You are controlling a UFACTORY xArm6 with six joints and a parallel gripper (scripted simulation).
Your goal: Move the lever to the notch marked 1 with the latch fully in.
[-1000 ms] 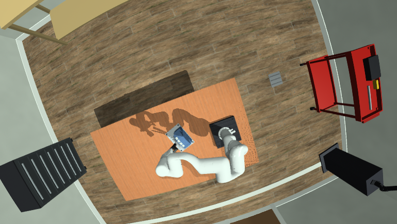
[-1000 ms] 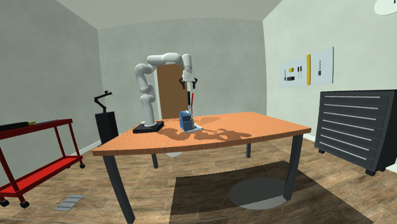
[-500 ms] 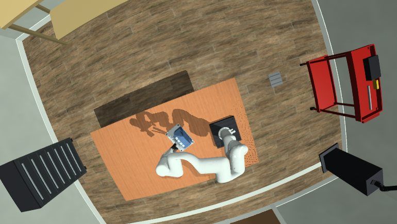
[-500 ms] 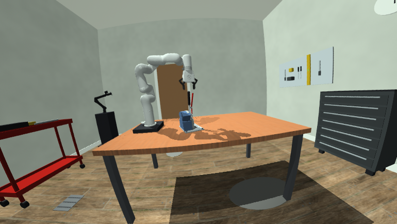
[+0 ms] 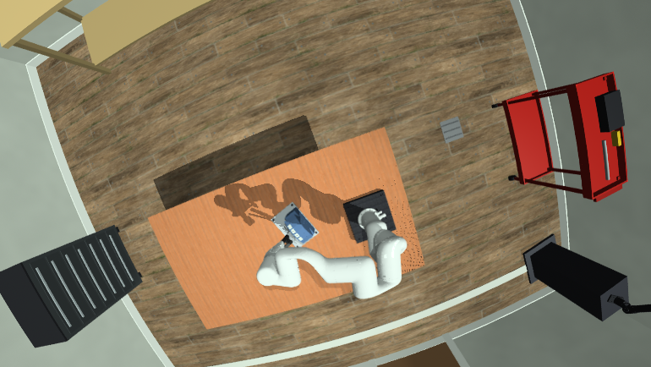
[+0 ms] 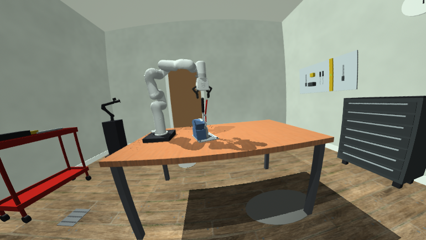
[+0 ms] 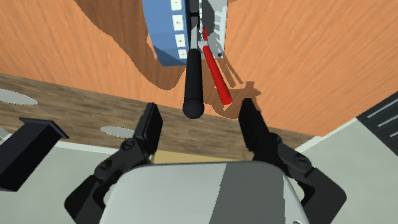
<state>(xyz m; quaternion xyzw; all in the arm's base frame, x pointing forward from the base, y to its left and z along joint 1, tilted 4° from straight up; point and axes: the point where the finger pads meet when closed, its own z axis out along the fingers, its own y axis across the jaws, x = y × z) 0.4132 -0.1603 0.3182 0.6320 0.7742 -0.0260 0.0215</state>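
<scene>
Apparently the open hand (image 7: 200,122) holds nothing.

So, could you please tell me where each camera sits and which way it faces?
Top: overhead, looking straight down on the table; the white arm shows.
Exterior: standing in the room in front of the table's near long side, facing arm and door; the open tool hangs above the lever.
Wrist: on the wrist, looking down past both fingers onto the lever's black handle and red bar.
All three share the blue lever unit.

Grey walls, wood plank floor (image 6: 166,205), red cart (image 6: 44,132) on the left, black drawer cabinet (image 6: 384,134) on the right, brown door (image 6: 181,101) at the far end.
</scene>
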